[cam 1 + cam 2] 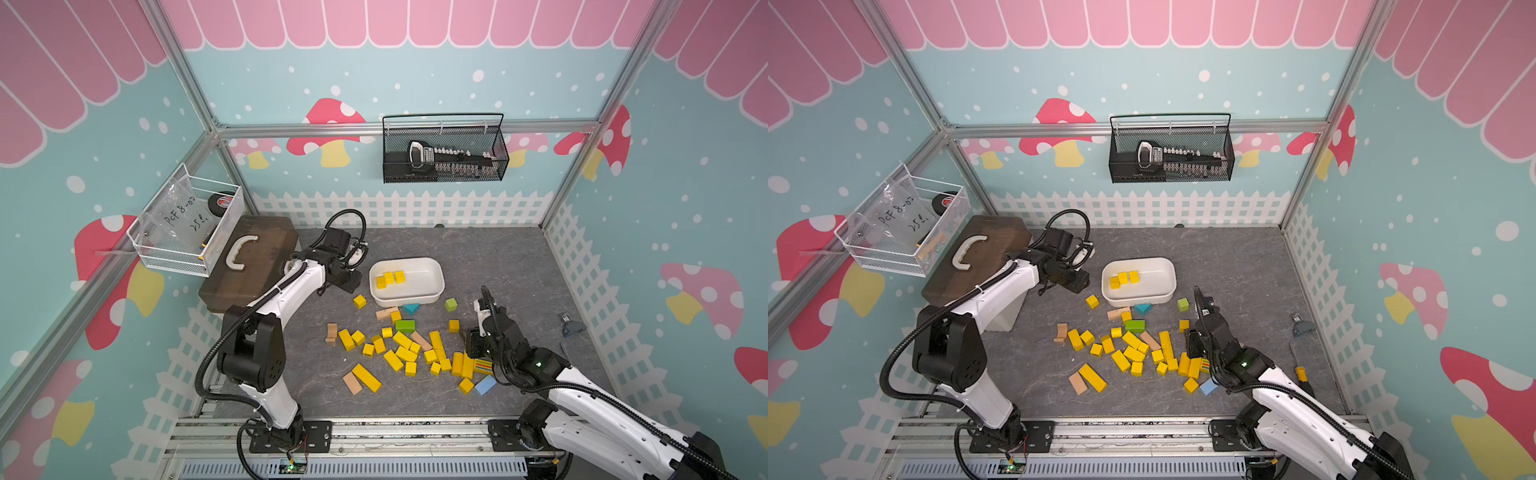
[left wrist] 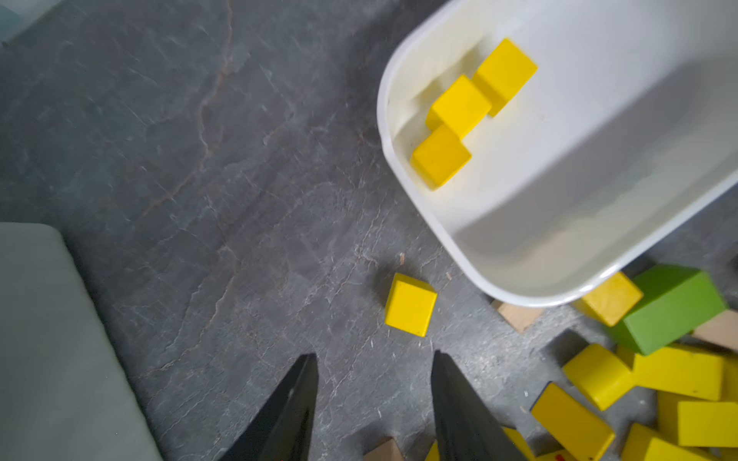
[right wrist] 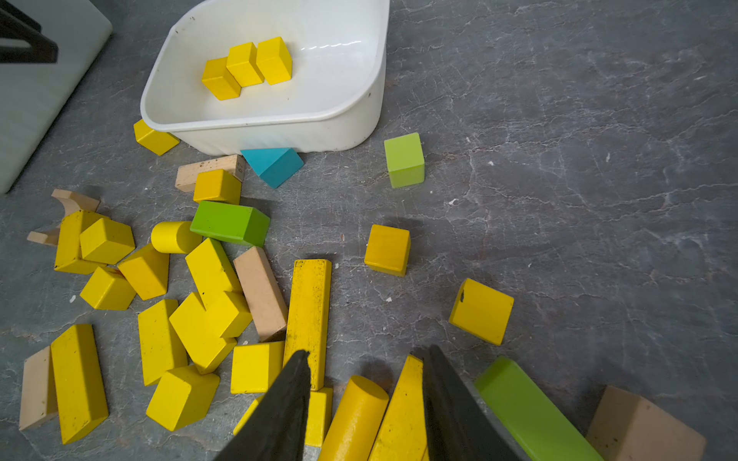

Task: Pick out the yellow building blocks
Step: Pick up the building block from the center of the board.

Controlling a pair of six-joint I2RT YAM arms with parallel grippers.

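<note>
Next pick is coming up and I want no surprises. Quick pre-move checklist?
1. Empty left hand: ok, jaws apart, nothing between.
2. Empty right hand: ok, jaws apart above the loose yellow blocks.
3. Room in white tub: ok, only three yellow cubes inside.
4. Free access to lone yellow cube beside the tub: ok, nothing touching it.
5. Hands clear of each other: ok, left hand by the tub, right hand at the blocks.
6. Sorting finished: not ok, most loose yellow blocks lie on the table.

Probably a lab cell: aluminium frame point(image 1: 266, 131), printed walls point(image 1: 415, 75).
</note>
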